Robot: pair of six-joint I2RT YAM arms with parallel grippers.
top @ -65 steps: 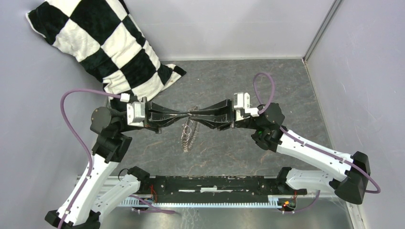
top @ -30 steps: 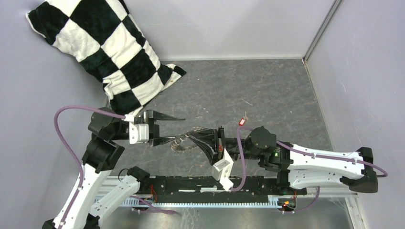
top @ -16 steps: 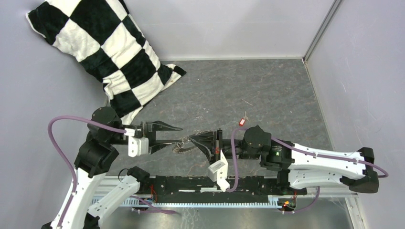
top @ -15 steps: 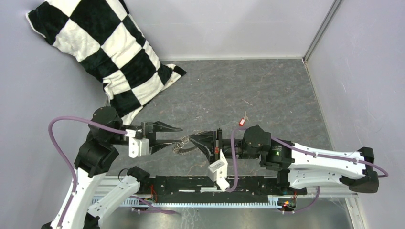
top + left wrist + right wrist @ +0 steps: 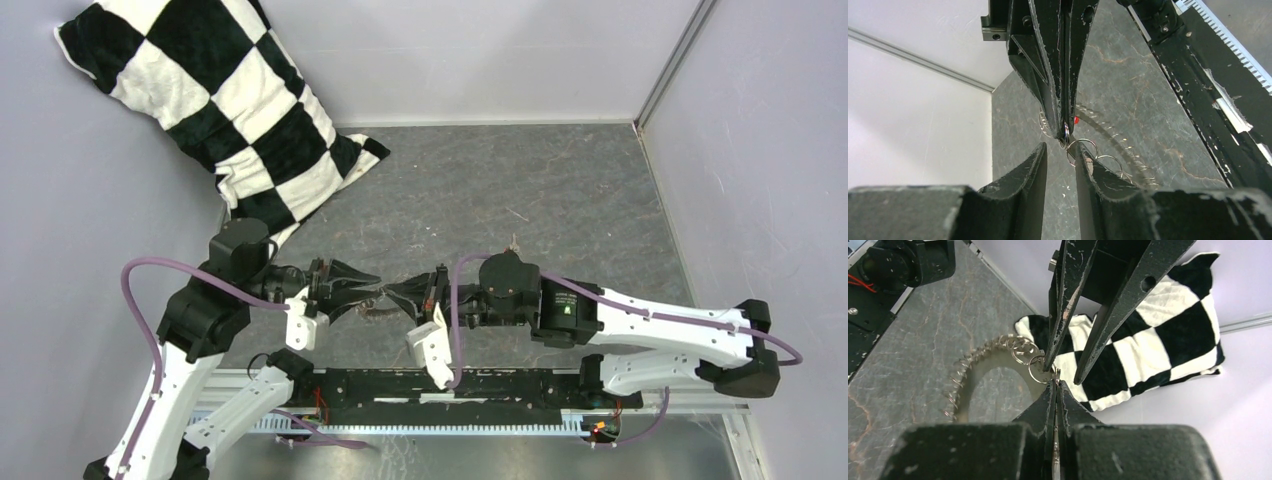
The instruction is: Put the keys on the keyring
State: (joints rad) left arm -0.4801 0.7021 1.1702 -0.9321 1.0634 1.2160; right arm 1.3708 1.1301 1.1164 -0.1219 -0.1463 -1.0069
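Right gripper (image 5: 1054, 386) is clamped tight, pinching a small loop of the keyring (image 5: 1020, 347) at its very fingertips. From the pinch the keyring curves away and down toward the grey stone-patterned table (image 5: 560, 190); can't tell if its low end touches the surface. Left gripper (image 5: 1060, 149) faces the right one tip to tip, near the table's front edge and between the two arm bases. Its jaws stand apart with a clear gap and nothing is gripped between them. In the right wrist view one of its fingertips (image 5: 1049, 362) sits right at the small loop beside the pinch; the other is off to the side, clear of the metal. Red-tagged key (image 5: 1076, 120) shows only as a red speck past the right gripper's fingers, on the table, apart from the keyring and not held by either gripper. Black-and-white checkered cushion (image 5: 230, 100) leans in the far left corner, well apart from the grippers.
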